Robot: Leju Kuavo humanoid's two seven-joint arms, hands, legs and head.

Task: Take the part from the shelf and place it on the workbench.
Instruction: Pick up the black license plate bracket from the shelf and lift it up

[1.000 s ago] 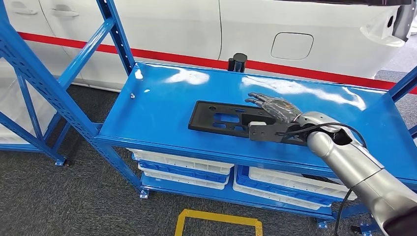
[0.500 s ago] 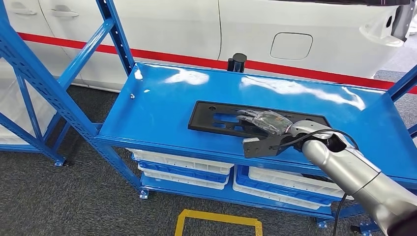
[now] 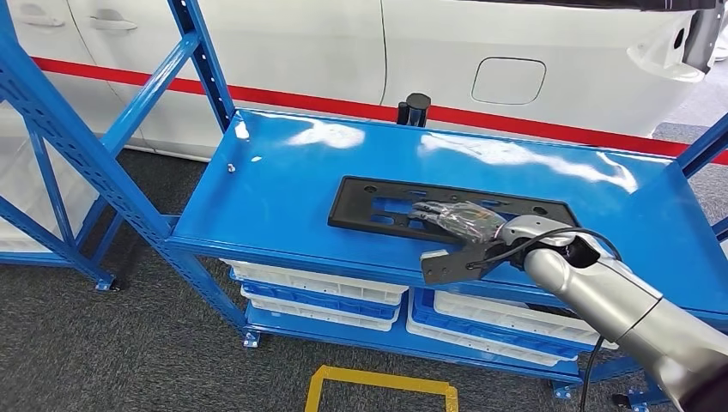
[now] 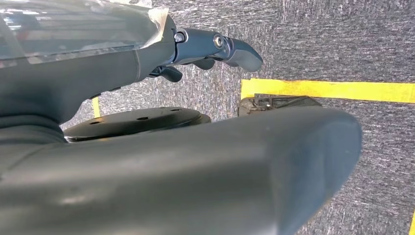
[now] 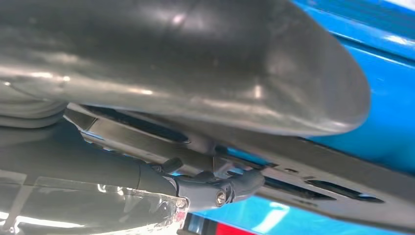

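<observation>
We see a glossy blue shelf [image 3: 283, 184] before a white car [image 3: 515, 60], grey carpet below. The black part [image 3: 378, 206] lies flat there; the right robot hand [image 3: 459, 219] rests on it, fingers extended, not gripping. The left robot hand [image 4: 205, 49] hangs over carpet, fingers extended, holding nothing.

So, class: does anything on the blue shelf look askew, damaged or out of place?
Nothing stands out. The flat black part lies level on the blue shelf, roughly square with its front edge, with no visible damage. The right hand rests over the part's middle.
</observation>
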